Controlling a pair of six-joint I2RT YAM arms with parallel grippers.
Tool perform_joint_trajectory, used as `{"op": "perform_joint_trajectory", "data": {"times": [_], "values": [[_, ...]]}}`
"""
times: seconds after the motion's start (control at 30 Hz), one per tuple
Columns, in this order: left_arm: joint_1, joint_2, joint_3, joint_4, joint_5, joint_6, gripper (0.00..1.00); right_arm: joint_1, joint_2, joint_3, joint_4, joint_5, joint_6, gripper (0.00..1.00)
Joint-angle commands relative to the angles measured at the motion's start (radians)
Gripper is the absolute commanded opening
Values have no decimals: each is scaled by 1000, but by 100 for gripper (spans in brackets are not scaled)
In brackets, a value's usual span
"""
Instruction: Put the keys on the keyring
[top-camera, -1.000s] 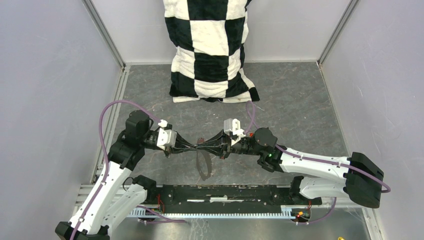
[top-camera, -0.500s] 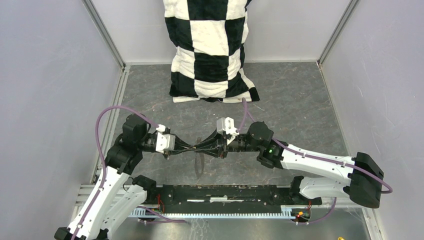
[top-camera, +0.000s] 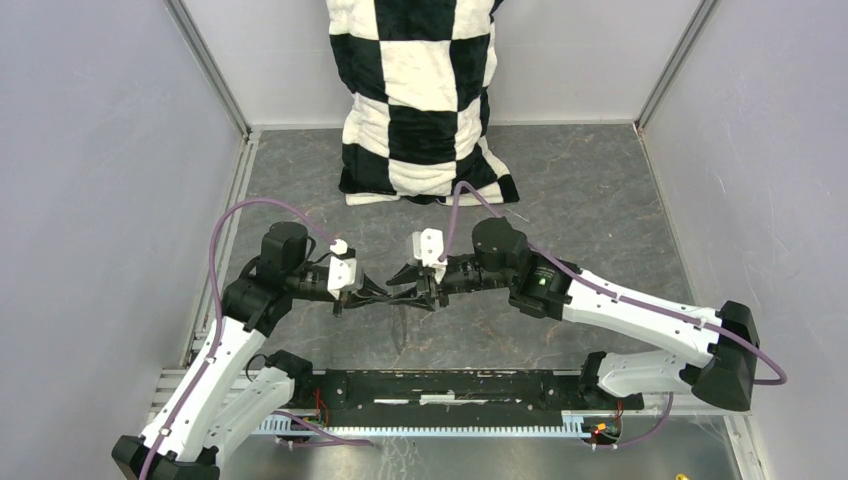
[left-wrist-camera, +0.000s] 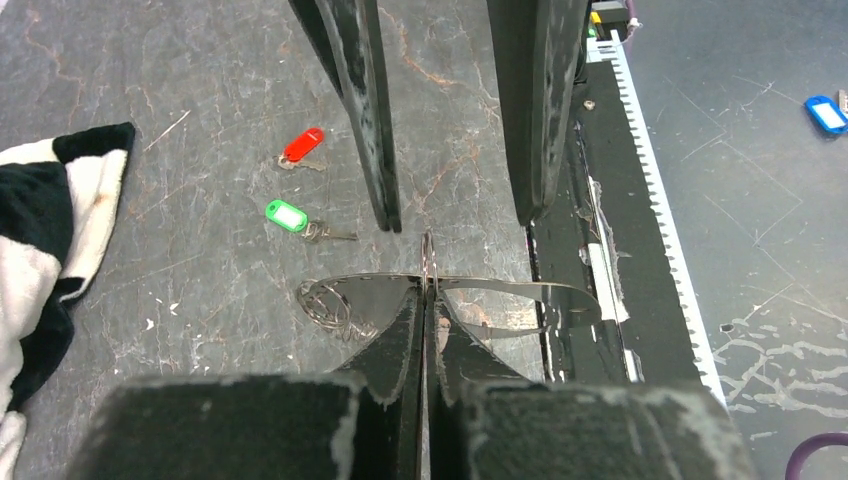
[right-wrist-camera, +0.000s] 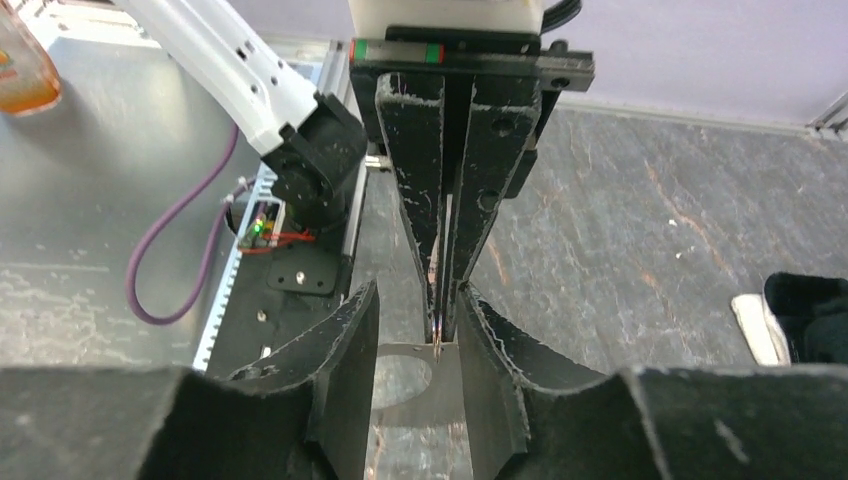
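Note:
My left gripper (left-wrist-camera: 428, 298) is shut on the rim of the keyring (left-wrist-camera: 520, 292), a thin silvery loop that sticks out to both sides of the fingertips, with small wire links (left-wrist-camera: 330, 305) at its left end. Facing it stands my right gripper (right-wrist-camera: 420, 292), open, its fingers either side of the left fingertips and the keyring (right-wrist-camera: 400, 380) without touching. In the top view the two grippers (top-camera: 392, 296) (top-camera: 402, 280) meet tip to tip and the keyring (top-camera: 402, 325) hangs below them. The keys, a red one (left-wrist-camera: 302, 145) and a green one (left-wrist-camera: 286, 215), lie on the table.
A black-and-white checkered cushion (top-camera: 425, 100) leans on the back wall, its corner (left-wrist-camera: 40, 230) near the keys. A black rail (top-camera: 460, 388) runs along the near table edge. A blue tag (left-wrist-camera: 825, 112) lies on the metal surface beyond the rail. Grey walls close both sides.
My right gripper has opened and let go of the keyring. Both grippers have stayed about where they were, the left one still holding the loop.

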Motion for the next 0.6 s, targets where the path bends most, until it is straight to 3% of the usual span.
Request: {"op": "perform_joint_trajectory", "data": {"times": [0.0,0.17,0.57], "values": [[-3,16,49,1,-3,-13,2,-3,45,106,-204,-6,-114,41],[-3,29,57,0,-2,-29,2,-3,102,198,-333,13,-183,39],[-5,26,58,0,9,-27,2,-2,146,271,-401,22,-231,28]]}}
